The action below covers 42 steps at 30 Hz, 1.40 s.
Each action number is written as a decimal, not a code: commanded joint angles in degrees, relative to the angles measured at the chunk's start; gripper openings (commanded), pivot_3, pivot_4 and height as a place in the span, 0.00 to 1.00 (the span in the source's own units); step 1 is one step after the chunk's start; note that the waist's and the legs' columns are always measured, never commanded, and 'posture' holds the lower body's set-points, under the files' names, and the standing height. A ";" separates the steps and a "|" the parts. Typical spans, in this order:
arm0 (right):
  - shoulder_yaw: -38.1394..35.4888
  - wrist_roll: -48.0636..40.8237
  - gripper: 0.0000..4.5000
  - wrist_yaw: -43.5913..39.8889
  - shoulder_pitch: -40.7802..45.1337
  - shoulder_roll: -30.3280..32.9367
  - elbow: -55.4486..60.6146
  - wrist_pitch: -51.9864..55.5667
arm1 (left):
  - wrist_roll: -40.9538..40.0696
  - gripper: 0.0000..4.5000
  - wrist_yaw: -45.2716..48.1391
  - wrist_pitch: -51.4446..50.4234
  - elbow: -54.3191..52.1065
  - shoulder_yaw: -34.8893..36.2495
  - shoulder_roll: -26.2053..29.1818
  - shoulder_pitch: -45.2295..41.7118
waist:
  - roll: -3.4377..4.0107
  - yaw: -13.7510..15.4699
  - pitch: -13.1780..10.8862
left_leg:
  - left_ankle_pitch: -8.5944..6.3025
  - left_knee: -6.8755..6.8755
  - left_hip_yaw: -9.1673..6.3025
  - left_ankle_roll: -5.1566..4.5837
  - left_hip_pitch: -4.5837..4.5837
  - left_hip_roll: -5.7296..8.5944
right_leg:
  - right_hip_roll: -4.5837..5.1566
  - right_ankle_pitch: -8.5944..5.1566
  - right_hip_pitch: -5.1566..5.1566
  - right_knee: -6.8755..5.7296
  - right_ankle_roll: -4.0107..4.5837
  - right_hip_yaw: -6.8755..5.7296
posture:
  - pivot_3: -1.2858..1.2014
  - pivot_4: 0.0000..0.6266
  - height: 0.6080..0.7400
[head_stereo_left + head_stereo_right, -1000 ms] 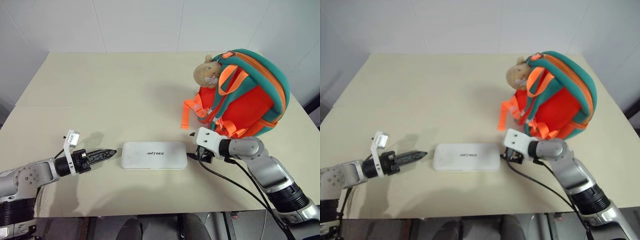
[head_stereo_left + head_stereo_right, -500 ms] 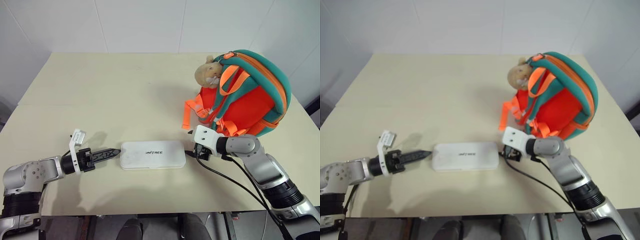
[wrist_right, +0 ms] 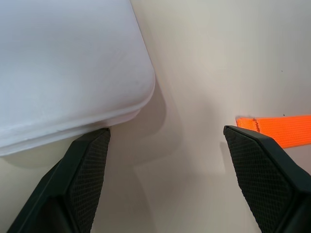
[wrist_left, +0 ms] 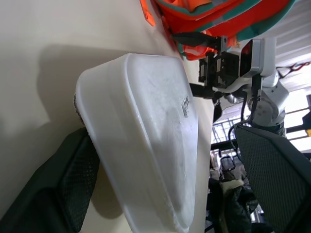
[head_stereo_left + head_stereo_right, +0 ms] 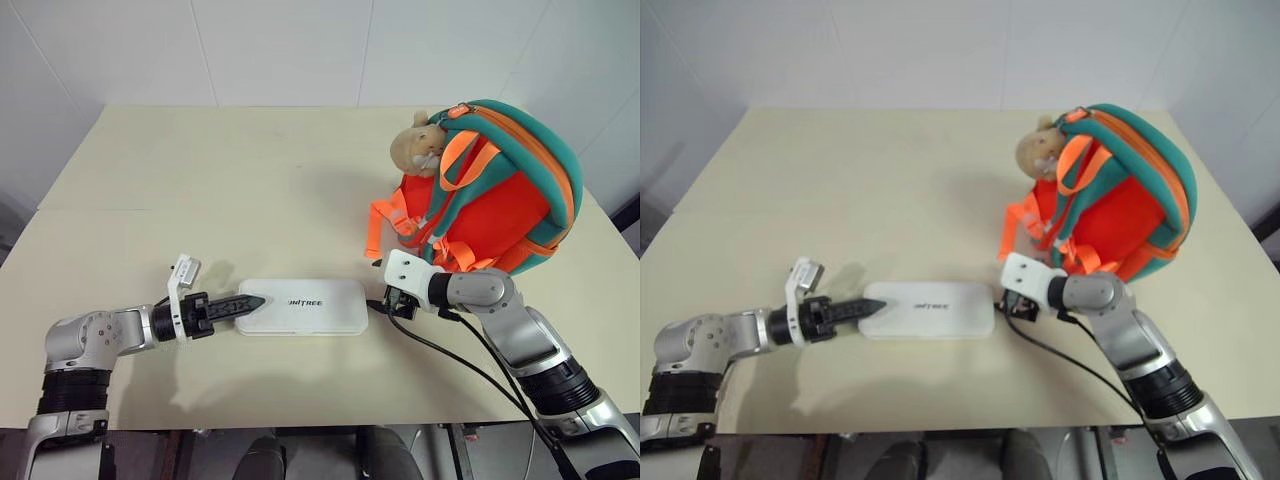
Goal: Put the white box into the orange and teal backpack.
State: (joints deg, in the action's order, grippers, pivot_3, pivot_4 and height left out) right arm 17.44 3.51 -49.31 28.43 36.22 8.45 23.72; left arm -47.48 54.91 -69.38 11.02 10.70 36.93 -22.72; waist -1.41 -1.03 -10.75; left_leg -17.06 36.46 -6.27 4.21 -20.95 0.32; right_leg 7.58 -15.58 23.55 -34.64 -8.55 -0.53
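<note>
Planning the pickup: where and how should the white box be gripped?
Probably at its two short ends, one tool from each side: the white box lies flat on the table, long axis between the left tool and right tool.

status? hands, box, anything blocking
Left hand open, straddling the white box's left end. Right hand open at its right end. Box flat on the table, backpack behind, nothing blocking.

left gripper (image 5: 250,300) fingers spread, right gripper (image 3: 165,182) fingers spread
</note>
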 commanded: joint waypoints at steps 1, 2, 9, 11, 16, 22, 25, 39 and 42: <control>-0.62 0.16 0.99 0.06 0.47 -0.16 1.04 -0.56 | 0.93 1.00 -0.78 -0.47 0.69 -1.58 -1.04 0.16 | 0.00 0.15 0.00 | 0.00 0.00 0.00 0.00 0.00 0.00 | 0.00 0.00 0.00 0.00 0.00 0.00 | 0.52 0.24 1.00; -0.64 0.14 0.99 0.06 0.45 -0.15 1.07 -0.51 | 1.12 1.00 -0.66 -0.13 1.02 -1.52 -1.05 0.03 | 0.00 0.24 0.00 | 0.00 0.00 0.00 0.00 0.00 0.00 | 0.00 0.00 0.00 0.00 0.00 0.00 | 0.52 0.24 1.00; -0.82 0.07 1.00 0.04 0.41 -0.02 0.94 -0.63 | 1.83 0.73 0.44 1.32 3.27 -1.39 -0.58 -1.56 | 0.00 0.62 0.00 | 0.00 0.00 0.00 0.00 -0.01 0.00 | -0.02 0.01 0.02 0.02 0.01 0.00 | 0.52 0.24 1.00; -0.90 0.03 1.00 0.03 0.38 0.02 0.92 -0.66 | 1.69 0.60 0.30 0.78 4.63 -0.95 -0.67 -2.76 | 0.00 0.64 0.00 | 0.00 -0.01 0.00 0.00 -0.04 0.00 | -0.02 0.01 0.03 0.06 0.01 0.00 | 0.52 0.24 1.00; -1.18 -0.02 1.00 0.05 0.25 0.11 1.02 -0.64 | 1.75 0.32 0.78 -0.15 6.60 -1.34 -0.72 -4.87 | -0.04 0.69 0.02 | 0.00 -0.01 0.01 0.00 -0.06 0.00 | -0.02 0.02 0.02 0.10 -0.02 -0.01 | 0.52 0.24 1.00; -3.19 -1.22 1.00 0.62 -0.50 -0.04 2.87 0.66 | 0.00 0.30 -1.45 -2.55 6.59 1.77 -1.94 -6.76 | -0.04 0.76 0.02 | 0.02 0.00 0.01 0.00 -0.04 0.00 | -0.02 0.06 0.02 0.07 0.00 -0.01 | 0.52 0.24 1.00; -4.96 -2.45 1.00 0.87 -1.27 -0.09 4.64 2.07 | -1.45 0.30 -3.72 -3.61 6.91 5.50 -3.22 -7.46 | -0.04 0.77 0.02 | 0.02 0.01 0.00 0.01 -0.08 0.00 | -0.02 0.08 0.03 0.10 -0.02 -0.01 | 0.52 0.24 1.00; -26.77 -18.28 1.00 9.26 -12.41 -4.96 22.06 14.54 | -12.76 0.29 -19.33 -6.99 3.03 24.78 -12.75 -6.69 | -0.04 0.98 0.02 | 0.02 -0.07 0.00 0.02 -0.17 0.00 | -0.01 0.12 0.06 0.29 -0.08 -0.01 | 0.52 0.24 1.00; -33.06 -21.33 1.00 11.89 -15.07 -5.36 24.73 16.73 | -15.38 0.29 -22.64 -7.38 1.24 27.10 -14.63 -5.71 | -0.04 1.03 0.02 | 0.01 -0.06 0.02 0.01 -0.18 0.01 | 0.01 0.14 0.04 0.33 -0.10 0.00 | 0.52 0.24 1.00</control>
State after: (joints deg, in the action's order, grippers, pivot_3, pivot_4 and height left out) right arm -11.43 -15.57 -39.23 13.53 31.03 29.78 39.65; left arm -59.48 33.37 -76.30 14.84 35.91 22.80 -28.55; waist -1.45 0.00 -10.73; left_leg -17.05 36.40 -6.26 4.22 -21.13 0.33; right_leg 7.59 -15.43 23.60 -34.31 -8.64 -0.52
